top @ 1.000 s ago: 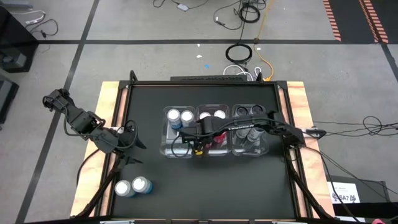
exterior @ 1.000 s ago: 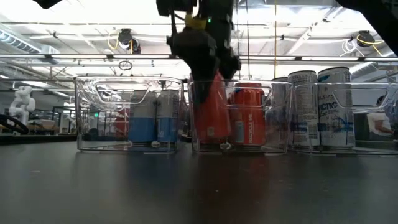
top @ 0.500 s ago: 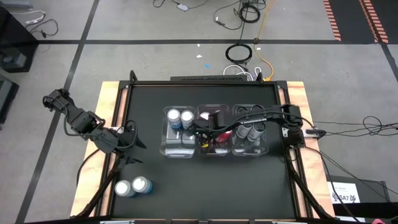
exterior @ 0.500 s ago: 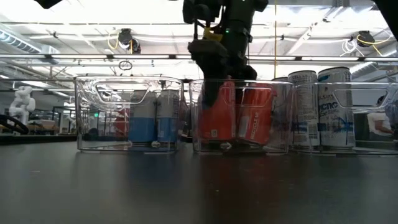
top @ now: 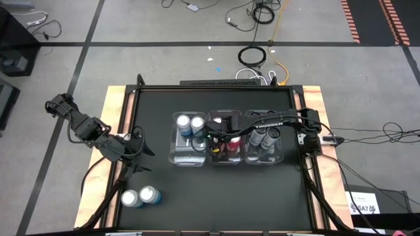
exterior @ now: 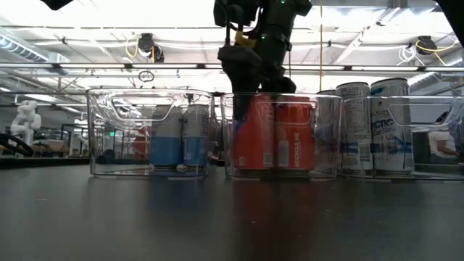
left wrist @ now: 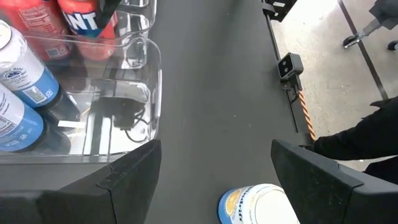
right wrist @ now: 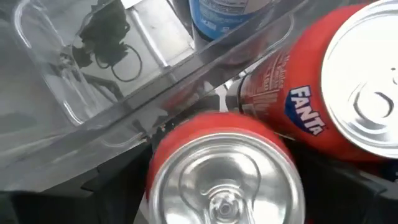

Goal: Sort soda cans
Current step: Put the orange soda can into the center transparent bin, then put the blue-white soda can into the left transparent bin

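Black table (top: 216, 190), frame ctr: my R gripper (top: 214, 139) sits in middle bin (top: 225, 160), fingers open round upright red can (exterior: 252, 135). L gripper (top: 136, 152) frame left, fingers spread, empty; two blue cans (top: 140, 196) lower left.

The right arm stretches leftward, its hand (top: 217, 136) pointing straight down. The left arm waits folded at the side, its hand (top: 134, 153) open.

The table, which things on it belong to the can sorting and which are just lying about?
Job: red cans, blue cans, grey cans, two loose blue cans, three clear bins, right gripper.
Lying about: floor cables, idle left gripper.
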`<control>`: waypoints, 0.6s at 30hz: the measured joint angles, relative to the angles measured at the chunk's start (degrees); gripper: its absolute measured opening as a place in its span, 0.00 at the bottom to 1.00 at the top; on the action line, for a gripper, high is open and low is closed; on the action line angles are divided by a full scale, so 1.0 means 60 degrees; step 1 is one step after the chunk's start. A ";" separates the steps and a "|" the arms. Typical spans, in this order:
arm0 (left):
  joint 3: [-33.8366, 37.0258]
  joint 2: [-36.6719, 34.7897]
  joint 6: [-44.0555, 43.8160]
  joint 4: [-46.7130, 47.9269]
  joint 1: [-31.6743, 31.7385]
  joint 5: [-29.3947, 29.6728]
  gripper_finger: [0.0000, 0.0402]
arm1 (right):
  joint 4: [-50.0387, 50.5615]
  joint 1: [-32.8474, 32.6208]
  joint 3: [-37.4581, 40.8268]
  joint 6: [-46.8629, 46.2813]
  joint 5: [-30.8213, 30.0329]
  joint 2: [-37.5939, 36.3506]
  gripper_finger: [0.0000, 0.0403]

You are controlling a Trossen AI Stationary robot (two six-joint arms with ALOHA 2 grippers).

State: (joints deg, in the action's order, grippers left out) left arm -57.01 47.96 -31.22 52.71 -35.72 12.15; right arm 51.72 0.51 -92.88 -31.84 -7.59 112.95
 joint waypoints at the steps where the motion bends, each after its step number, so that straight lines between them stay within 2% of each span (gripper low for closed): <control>1: 0.0000 0.0001 -0.0004 -0.0001 0.0001 0.0003 0.78 | 0.0023 0.0009 0.0000 0.0020 -0.0008 0.0000 0.89; 10: 0.0000 0.0001 0.0004 0.0003 0.0001 0.0016 0.78 | 0.0728 0.0055 -0.0487 -0.0079 0.0011 0.0000 0.90; 18: 0.0000 0.0001 -0.0338 -0.0115 0.0002 0.0016 0.78 | 0.2767 -0.0002 -0.2642 -0.0291 -0.0942 0.0009 0.90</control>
State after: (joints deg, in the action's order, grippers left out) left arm -57.01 47.97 -33.25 52.02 -35.70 12.25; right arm 68.32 0.50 -108.73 -33.59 -13.24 113.00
